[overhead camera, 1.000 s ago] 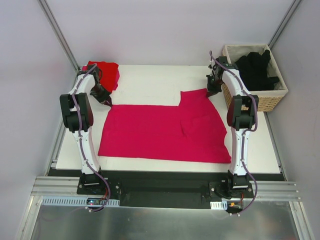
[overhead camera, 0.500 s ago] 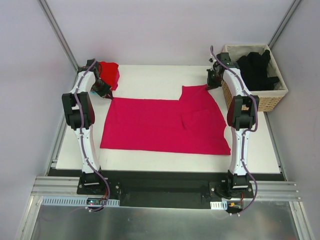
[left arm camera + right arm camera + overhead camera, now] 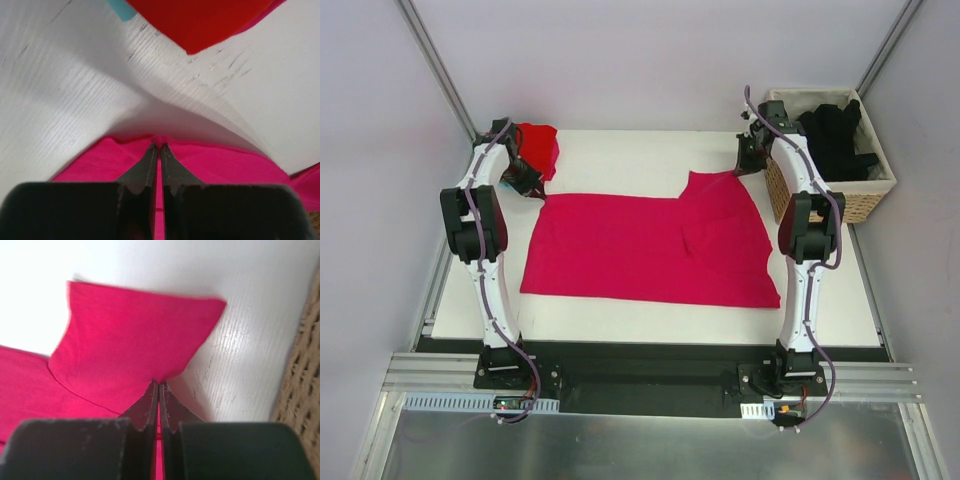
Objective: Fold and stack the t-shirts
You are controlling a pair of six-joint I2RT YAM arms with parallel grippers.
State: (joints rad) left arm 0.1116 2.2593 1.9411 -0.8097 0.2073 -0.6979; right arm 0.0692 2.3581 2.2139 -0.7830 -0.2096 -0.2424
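**Pink shirt (image 3: 650, 250) spread out, pinched at two far corners**

The white tabletop (image 3: 620, 150) lies under the pink shirt and shows bare on every side of it. The pink shirt lies mostly flat, with its far right part reaching farther back than the rest of its far edge. The wicker basket (image 3: 875, 190) stands just right of the pink shirt's far right corner. Black shirts (image 3: 835, 135) are piled inside the basket. The red shirt (image 3: 538, 145) lies folded just beyond the pink shirt's far left corner, apart from it. The left end effector (image 3: 160, 145) has its jaws pressed together on the pink shirt's far left corner, which is raised slightly off the tabletop. The right end effector (image 3: 158, 383) has its jaws pressed together on the pink shirt's far right corner.
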